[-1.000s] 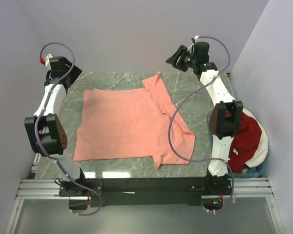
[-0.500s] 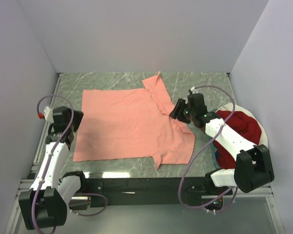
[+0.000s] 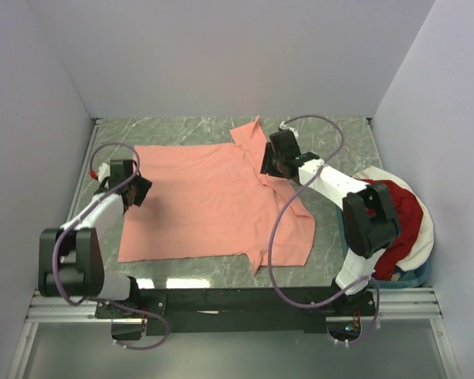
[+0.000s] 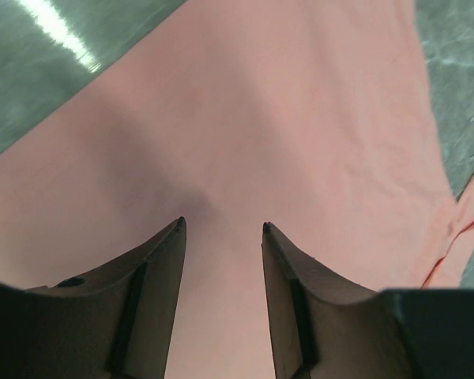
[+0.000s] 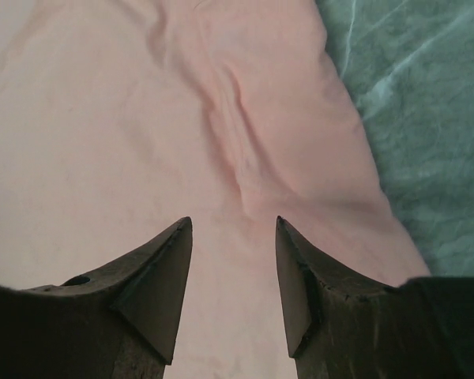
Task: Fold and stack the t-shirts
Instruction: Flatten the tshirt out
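A salmon-pink t-shirt [image 3: 205,205] lies spread flat on the grey marbled table [image 3: 340,146], its right sleeve folded over into creases. My left gripper [image 3: 142,192] is low over the shirt's left edge. In the left wrist view this gripper [image 4: 223,225] is open, with smooth pink cloth [image 4: 245,118] showing between the fingers. My right gripper [image 3: 266,168] hovers over the creased right part of the shirt. In the right wrist view it [image 5: 233,221] is open too, just short of a raised fold [image 5: 237,158]. A dark red t-shirt [image 3: 399,213] lies bunched in the basket at the right.
The blue round basket [image 3: 426,229] stands on the table's front right corner beside the right arm's base. Pale walls close in the table at the back and both sides. Bare tabletop [image 5: 426,118] shows right of the shirt, and a strip [image 4: 31,63] shows past its left edge.
Both arms have come down from raised poses at the table's far corners over the pink shirt, the left at its left edge and the right at the folded sleeve. Both jaws have narrowed somewhat.
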Controlling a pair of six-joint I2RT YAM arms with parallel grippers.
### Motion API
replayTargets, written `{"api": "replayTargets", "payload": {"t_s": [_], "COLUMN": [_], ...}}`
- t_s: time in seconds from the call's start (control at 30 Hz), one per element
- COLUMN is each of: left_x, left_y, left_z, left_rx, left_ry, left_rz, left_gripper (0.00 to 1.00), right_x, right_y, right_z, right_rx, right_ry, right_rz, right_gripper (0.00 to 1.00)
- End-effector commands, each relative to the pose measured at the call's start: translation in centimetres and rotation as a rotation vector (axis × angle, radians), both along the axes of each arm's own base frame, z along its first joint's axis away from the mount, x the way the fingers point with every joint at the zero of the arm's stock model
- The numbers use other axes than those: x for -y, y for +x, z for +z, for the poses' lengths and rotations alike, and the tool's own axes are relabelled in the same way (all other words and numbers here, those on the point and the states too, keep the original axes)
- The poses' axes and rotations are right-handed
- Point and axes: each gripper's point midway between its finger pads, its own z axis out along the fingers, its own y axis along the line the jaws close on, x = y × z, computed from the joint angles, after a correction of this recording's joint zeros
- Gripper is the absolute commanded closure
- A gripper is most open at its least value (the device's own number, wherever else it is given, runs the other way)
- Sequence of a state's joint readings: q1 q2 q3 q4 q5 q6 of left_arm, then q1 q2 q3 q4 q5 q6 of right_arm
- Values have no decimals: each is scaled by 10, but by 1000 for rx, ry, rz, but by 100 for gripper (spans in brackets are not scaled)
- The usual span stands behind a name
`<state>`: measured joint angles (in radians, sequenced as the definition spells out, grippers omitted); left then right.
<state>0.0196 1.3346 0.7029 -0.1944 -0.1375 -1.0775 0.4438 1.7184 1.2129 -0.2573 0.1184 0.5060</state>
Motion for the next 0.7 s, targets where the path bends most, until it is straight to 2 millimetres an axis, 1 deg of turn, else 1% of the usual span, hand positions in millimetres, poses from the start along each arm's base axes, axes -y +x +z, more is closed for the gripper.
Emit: {"api": "replayTargets", "payload": {"t_s": [0.0,0.03,0.07,0.1,0.17,0.2,0.23,0.27,0.33,0.37,0.43,0.47,0.5,0.53,0.57,0.63,0.67], "left_x": [0,0,-2,0,-5,-5,-6,-5,-6,-8,-13,-14,-17,-20,-21,-27,-28], "left_y": [48,54,66,72,88,94,100,109,116,122,124,128,129,134,137,139,145], "left_z": [30,28,23,20,10,8,6,2,-2,-6,-13,-19,-23,-27,-30,-34,-38], "left_rx": [87,74,48,35,-14,-23,-30,-45,-57,-67,-94,-106,-118,-125,-130,-152,-160], "left_ry": [16,18,23,31,43,48,48,47,58,63,74,77,82,86,87,102,109], "left_rz": [-19,-21,-23,-39,-31,-41,-45,-52,-59,-56,-42,-44,-41,-40,-40,-38,-43], "left_gripper": [51,52,52,52,54,54,55,55,56,56,56,56,56,56,57,57,57], "right_x": [4,1,-2,-4,-11,-18,-20,-19,-26,-26,-26,-25,-22,-24,-24,-23,-21], "right_y": [17,21,20,20,20,15,17,16,13,13,14,14,15,17,17,21,22], "right_z": [2,4,-5,-7,-14,-18,-18,-26,-30,-36,-39,-46,-49,-52,-54,-51,-55], "right_rx": [15,20,0,-7,-18,-30,-28,-40,-50,-58,-67,-81,-92,-97,-104,-101,-105], "right_ry": [-99,-101,-113,-117,-138,-155,-166,-195,-213,-228,-240,-258,-273,-284,-292,-307,-325], "right_rz": [-16,-11,0,8,32,50,52,50,73,71,68,66,63,69,73,71,67], "right_gripper": [47,47,47,47,47,47,47,47,47,47,47,47,47,48,48,48,48]}}
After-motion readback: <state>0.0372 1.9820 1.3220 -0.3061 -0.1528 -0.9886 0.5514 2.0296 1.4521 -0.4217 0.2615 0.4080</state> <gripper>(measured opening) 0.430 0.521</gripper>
